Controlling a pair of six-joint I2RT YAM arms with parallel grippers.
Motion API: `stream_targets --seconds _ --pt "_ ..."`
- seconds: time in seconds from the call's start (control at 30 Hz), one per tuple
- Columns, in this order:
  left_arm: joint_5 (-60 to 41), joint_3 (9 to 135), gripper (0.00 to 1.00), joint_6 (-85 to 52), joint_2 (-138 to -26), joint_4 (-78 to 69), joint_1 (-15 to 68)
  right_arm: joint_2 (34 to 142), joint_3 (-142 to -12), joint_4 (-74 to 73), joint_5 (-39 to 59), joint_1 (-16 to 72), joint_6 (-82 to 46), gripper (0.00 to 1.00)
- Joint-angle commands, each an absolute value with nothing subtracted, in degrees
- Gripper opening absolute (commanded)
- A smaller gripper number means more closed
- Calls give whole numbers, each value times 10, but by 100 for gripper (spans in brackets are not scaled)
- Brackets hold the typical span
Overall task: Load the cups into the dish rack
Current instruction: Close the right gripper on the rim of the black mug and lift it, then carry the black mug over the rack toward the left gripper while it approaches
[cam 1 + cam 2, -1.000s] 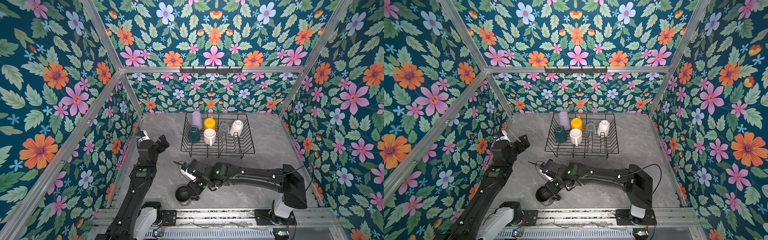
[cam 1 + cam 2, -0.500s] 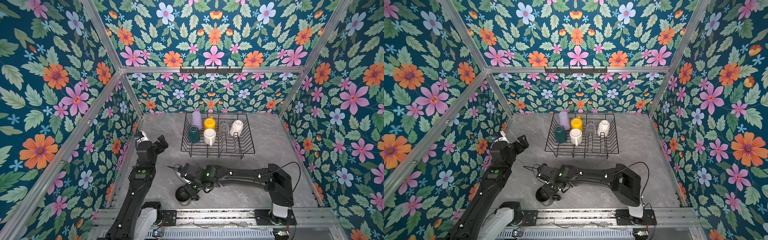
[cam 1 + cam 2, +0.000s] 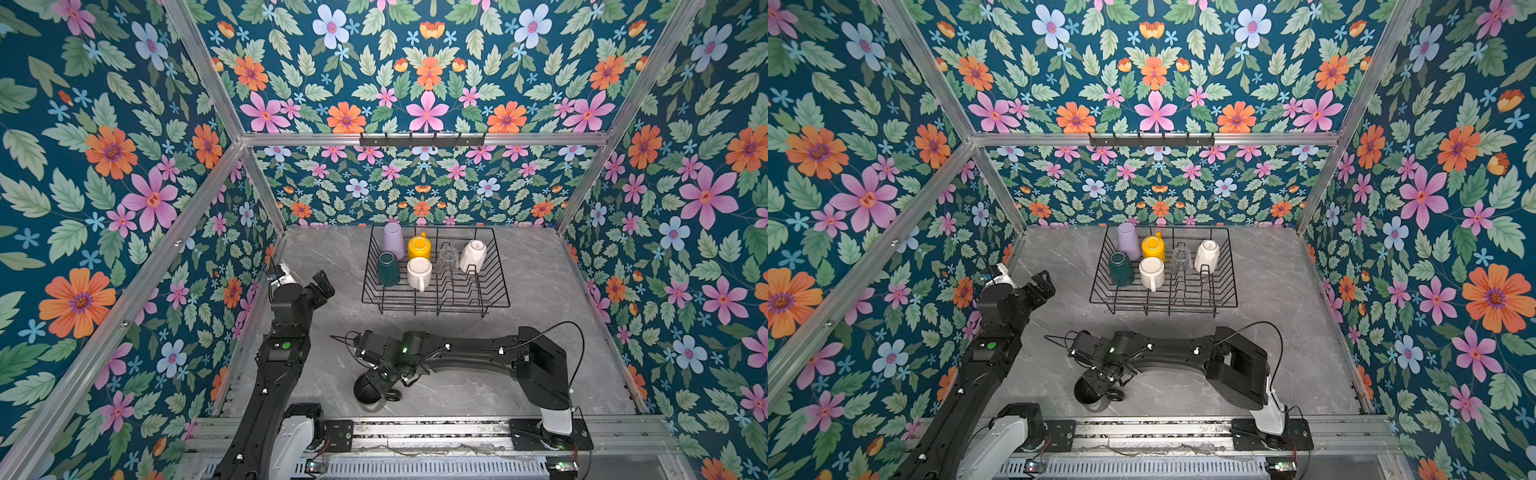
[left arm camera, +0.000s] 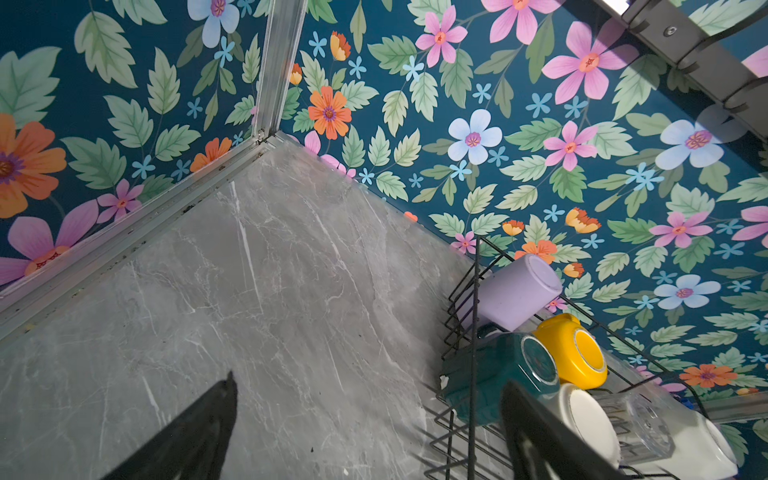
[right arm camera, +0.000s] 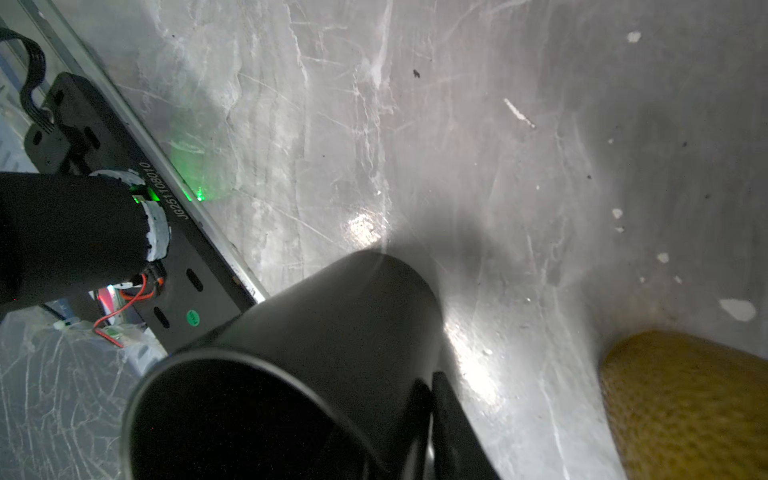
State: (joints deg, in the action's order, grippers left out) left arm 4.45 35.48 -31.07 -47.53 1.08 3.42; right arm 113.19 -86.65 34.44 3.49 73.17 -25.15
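The black mug (image 3: 368, 390) stands near the table's front edge, and its dark opening (image 5: 249, 415) shows in the lower left of the right wrist view. My right gripper (image 3: 384, 376) is closing on the mug. One finger (image 5: 457, 424) lies flat against the outer wall, and the other is lost in the dark inside. The black wire dish rack (image 3: 436, 305) at the back holds several cups upside down, among them a lilac tumbler (image 3: 393, 240), a yellow mug (image 3: 419, 246) and a teal mug (image 3: 387, 269). My left gripper (image 3: 322, 286) hangs open and empty, left of the rack, and its own view shows its jaws (image 4: 370, 432) spread wide.
An amber, grainy rounded thing (image 5: 681, 403) lies on the table close to the black mug; in both top views my right arm (image 3: 1167, 353) hides it. The metal rail (image 3: 415, 432) runs along the front edge just in front of the mug. The floral walls (image 3: 892, 249) enclose the table.
My right gripper has come down and narrowed onto the black mug, while the right arm's elbow swung to the left. The left arm has drifted slightly.
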Motion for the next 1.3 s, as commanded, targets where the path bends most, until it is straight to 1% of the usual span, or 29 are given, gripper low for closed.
stream_targets --seconds 0.0,0.37,0.6,0.73,0.83,0.97,1.07,1.13,1.27 --pt "48 355 100 -308 -473 12 33 1131 -869 366 22 733 -250 18" --pt "47 357 100 -310 -467 11 32 1117 -868 372 7 732 -259 0" --pt "48 359 100 -312 -466 9 31 1078 -851 363 7 726 -265 0" --pt "45 361 100 -312 -469 6 31 1041 -831 350 23 712 -269 0" --pt "42 363 100 -313 -470 3 31 1004 -814 330 51 696 -273 0" --pt "29 363 100 -309 -469 -5 30 945 -778 282 112 663 -288 0" --pt "-3 359 100 -296 -462 -28 31 897 -752 256 150 625 -298 0" --pt "-43 351 100 -282 -453 -55 30 872 -730 235 181 593 -308 0" --pt "-163 322 100 -269 -422 -147 30 818 -673 173 247 511 -337 0"
